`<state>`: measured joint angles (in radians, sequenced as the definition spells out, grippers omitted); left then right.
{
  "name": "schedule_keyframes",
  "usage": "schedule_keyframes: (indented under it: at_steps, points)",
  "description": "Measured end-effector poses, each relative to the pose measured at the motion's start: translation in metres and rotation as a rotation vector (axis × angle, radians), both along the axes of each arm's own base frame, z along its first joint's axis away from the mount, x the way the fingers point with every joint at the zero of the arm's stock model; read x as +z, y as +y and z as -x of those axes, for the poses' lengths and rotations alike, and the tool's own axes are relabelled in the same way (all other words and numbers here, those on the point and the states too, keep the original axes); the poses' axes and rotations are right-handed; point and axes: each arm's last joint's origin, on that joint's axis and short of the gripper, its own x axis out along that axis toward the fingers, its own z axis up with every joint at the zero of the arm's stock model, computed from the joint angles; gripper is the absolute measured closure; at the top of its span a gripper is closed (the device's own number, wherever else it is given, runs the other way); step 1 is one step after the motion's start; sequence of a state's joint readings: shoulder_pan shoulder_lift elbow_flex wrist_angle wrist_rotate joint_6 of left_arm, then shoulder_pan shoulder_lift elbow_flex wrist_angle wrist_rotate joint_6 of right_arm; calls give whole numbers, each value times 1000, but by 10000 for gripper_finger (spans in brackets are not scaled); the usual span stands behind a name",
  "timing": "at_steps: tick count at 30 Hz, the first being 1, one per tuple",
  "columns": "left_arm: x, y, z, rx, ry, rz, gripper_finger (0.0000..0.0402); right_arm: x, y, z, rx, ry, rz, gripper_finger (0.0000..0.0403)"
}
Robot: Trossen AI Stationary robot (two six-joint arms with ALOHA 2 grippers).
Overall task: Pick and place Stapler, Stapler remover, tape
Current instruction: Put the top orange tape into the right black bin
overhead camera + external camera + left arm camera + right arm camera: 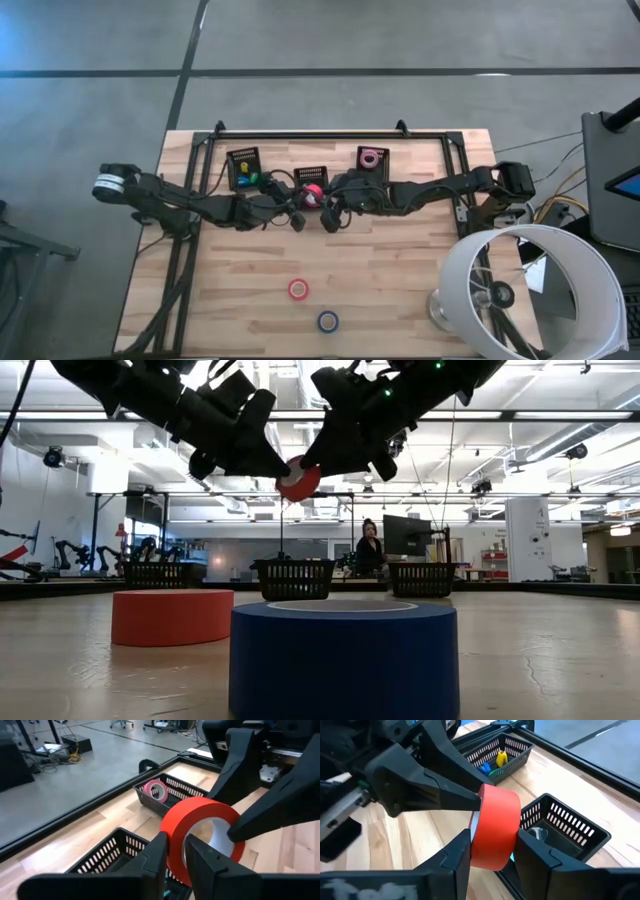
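A red tape roll (298, 480) hangs in the air between my two grippers, over the middle black basket (311, 176). My left gripper (176, 845) and my right gripper (492, 845) are both shut on it. A second red roll (298, 289) and a dark blue roll (328, 321) lie flat on the table near its front edge. A pink roll (372, 158) lies in the right basket. The left basket (244, 167) holds small yellow, blue and green items (492, 764); I cannot make out a stapler or stapler remover among them. My left gripper pinches the roll's ring wall (176, 827), one finger outside the red band and one inside the pale core. It comes nearly level from the table's left. The roll stands on edge, clear of the basket. My right gripper pinches the roll across its width, one finger on each flat side (516, 832). It comes slanting down from the table's right. The roll stands upright on edge between the fingers, lifted clear.
Three black baskets stand in a row along the far side inside a black frame (330, 135). A white lamp shade (525, 290) stands at the near right corner. Bare wood lies between the baskets and the two rolls on the table.
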<state>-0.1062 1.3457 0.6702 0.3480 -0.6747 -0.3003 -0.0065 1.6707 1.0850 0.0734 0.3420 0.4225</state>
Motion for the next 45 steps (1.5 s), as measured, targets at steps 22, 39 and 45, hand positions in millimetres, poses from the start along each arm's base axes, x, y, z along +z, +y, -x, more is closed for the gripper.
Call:
schedule_keyframes:
  at_steps: [22, 39, 45]
  points:
    - [-6, -1, 2, -55, 92, -39, 278, 22, -10, 52, 44, 376, 89, 290]
    - [-8, -1, 2, -69, 112, -35, 278, -17, -112, 111, -40, 461, -67, 291]
    - [-8, -1, 3, -73, 122, -44, 278, -25, -135, 122, -75, 490, -61, 288]
